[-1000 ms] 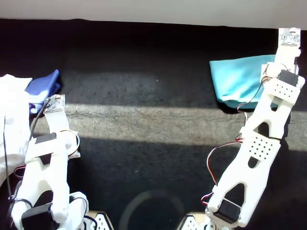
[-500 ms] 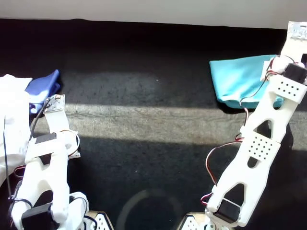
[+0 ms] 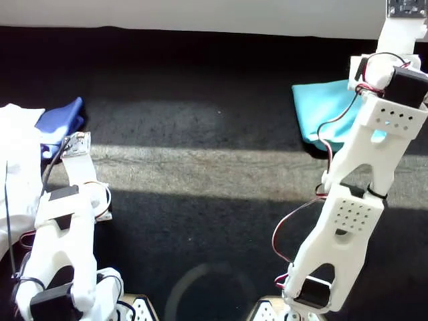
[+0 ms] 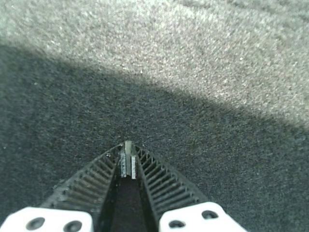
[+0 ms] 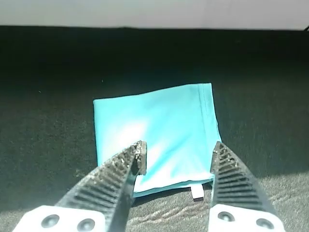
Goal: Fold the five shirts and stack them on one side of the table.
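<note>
A folded turquoise shirt point(image 3: 326, 112) lies flat at the far right of the dark table point(image 3: 200, 221). In the right wrist view the turquoise shirt point(image 5: 154, 128) sits below and beyond my right gripper point(image 5: 177, 155), which hangs open above it and holds nothing. The right arm point(image 3: 374, 147) stands tall over the shirt's right side. At the left edge lie a white shirt heap point(image 3: 17, 157) and a blue shirt point(image 3: 61, 120) tucked against it. My left gripper point(image 4: 127, 162) is shut on nothing, low over bare table beside these, with its tip point(image 3: 77, 144) near the blue shirt.
A sunlit band point(image 3: 214, 170) crosses the table's middle. A pale wall or edge point(image 3: 200, 13) runs along the far side. Both arm bases point(image 3: 134, 307) stand at the near edge.
The right arm has risen and drawn toward the far edge, its gripper lifting off the turquoise shirt. The left arm and all shirts have stayed put.
</note>
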Controlling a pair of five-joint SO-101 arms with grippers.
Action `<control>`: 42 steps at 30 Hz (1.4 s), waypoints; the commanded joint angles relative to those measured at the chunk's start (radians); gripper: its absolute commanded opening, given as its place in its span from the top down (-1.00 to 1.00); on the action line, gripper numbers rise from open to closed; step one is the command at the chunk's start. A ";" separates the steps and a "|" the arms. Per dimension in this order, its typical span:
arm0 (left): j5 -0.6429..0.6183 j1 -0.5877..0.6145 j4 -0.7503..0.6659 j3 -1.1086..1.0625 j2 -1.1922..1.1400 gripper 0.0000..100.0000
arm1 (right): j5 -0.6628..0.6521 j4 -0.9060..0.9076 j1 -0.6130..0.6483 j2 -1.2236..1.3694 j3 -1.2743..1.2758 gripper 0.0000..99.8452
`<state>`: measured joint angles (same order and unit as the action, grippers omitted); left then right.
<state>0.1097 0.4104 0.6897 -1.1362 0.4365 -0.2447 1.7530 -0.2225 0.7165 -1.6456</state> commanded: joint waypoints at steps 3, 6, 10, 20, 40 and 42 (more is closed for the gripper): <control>0.005 0.008 -0.012 0.004 0.033 0.98 | 0.011 0.015 0.073 -0.252 -0.113 0.57; 0.005 0.008 -0.012 0.004 0.033 0.98 | 0.011 0.015 0.108 -0.354 -0.113 0.57; 0.005 0.008 -0.012 0.004 0.033 0.98 | 0.011 0.015 0.157 -0.463 -0.113 0.57; 0.005 0.008 -0.012 0.004 0.033 0.98 | 0.052 0.015 0.254 -0.766 0.409 0.57; 0.005 0.008 -0.012 0.004 0.033 0.98 | 0.153 -0.427 0.309 -1.310 2.146 0.57; 0.005 0.008 -0.012 0.004 0.033 0.98 | 0.153 -0.479 0.314 -1.432 2.265 0.57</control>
<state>0.1097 0.4104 0.6897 -1.1362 0.4365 -0.0928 1.3479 0.0813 -0.5432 0.4611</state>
